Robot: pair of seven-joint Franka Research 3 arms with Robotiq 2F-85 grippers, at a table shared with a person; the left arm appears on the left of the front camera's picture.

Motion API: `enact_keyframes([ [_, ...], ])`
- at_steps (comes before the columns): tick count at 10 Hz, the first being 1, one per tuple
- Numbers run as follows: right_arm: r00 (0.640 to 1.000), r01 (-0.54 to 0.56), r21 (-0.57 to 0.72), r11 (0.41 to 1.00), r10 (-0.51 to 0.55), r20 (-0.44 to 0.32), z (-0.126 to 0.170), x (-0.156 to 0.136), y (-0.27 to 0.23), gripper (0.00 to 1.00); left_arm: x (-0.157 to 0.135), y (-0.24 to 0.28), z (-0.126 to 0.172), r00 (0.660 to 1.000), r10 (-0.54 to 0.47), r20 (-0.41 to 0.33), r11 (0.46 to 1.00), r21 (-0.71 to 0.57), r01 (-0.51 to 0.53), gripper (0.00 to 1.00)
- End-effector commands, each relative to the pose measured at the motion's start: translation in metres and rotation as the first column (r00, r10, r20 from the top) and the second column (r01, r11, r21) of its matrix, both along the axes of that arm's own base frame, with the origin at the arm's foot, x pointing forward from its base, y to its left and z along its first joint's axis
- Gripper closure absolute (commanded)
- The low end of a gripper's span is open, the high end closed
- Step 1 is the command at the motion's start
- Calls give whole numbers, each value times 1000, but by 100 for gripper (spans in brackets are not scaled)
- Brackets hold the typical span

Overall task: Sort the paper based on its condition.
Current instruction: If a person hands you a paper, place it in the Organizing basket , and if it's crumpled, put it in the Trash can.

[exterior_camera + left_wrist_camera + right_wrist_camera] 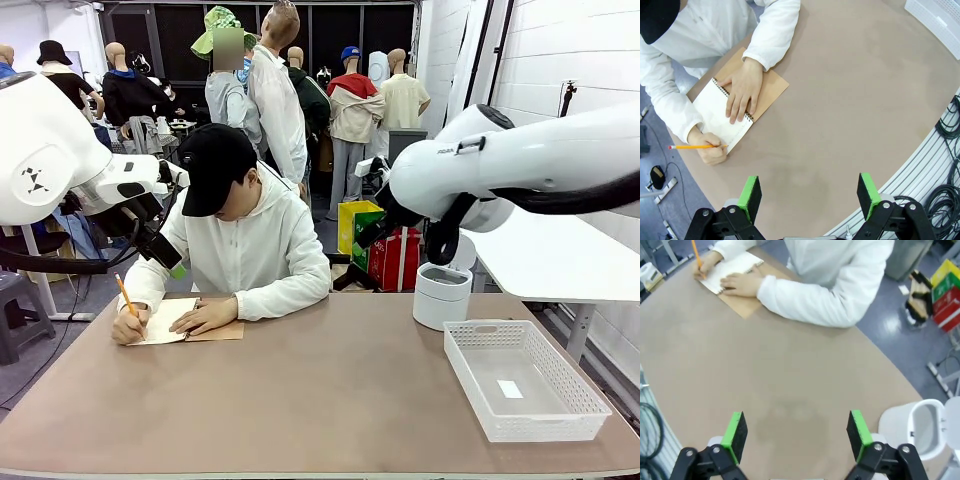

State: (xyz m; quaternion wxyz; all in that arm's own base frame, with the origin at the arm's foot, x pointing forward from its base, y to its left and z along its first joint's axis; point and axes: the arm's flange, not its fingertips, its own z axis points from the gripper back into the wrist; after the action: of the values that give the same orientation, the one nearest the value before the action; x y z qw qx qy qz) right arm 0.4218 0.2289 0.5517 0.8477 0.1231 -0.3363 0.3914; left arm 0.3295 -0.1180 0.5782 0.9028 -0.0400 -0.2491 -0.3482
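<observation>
Closest to the lens, the left pincer is hanging over the bare surface, its green pads standing wide apart with nothing between them. The right pincer is hovering likewise, gaping and holding nothing.

The paper is lying at the far left of the surface, on the person's side. It is a white page resting on an open spiral notebook with a brown cover, and I cannot tell whether the page is bound or loose. The person is pressing one hand flat on it and writing near its end with a pencil held in the other hand.

From the left pincer, the paper is sitting ahead and toward the upper left of its view, well apart. Its spiral edge is running slantwise from upper left to lower right, oblique to the line between the pads. The left arm is looking clearly nearer, while the right pincer is facing the same page from across the surface.

A white basket and a round white bin are waiting on the robot's right, well apart from the paper. By my judgement, no sheet is ready for taking yet, and any pickup is likely falling to the left arm.
</observation>
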Motion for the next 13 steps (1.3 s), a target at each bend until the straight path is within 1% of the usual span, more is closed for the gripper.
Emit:
enact_keyframes([
  [1,996,-60,72,996,55,75,-11,-31,-13,0,0,1,1,1000,-14,-4,1000,-13,14,0],
  [3,992,-102,104,989,92,90,-11,-45,-13,0,0,1,1,1000,-14,-4,1000,-13,14,0],
  [5,986,-149,123,981,138,88,-12,-49,-13,0,0,1,1,1000,-14,-4,1000,-13,14,0],
  [8,985,-158,103,982,150,86,-13,-46,-11,0,0,1,1,1000,-14,-4,1000,-13,14,0],
  [9,990,-126,94,988,120,68,-1,-51,-6,0,0,1,1,1000,-14,-4,1000,-13,14,0],
  [13,990,-126,94,988,120,68,-1,-51,-6,0,0,1,1,1000,-14,-4,1000,-13,14,0],
])
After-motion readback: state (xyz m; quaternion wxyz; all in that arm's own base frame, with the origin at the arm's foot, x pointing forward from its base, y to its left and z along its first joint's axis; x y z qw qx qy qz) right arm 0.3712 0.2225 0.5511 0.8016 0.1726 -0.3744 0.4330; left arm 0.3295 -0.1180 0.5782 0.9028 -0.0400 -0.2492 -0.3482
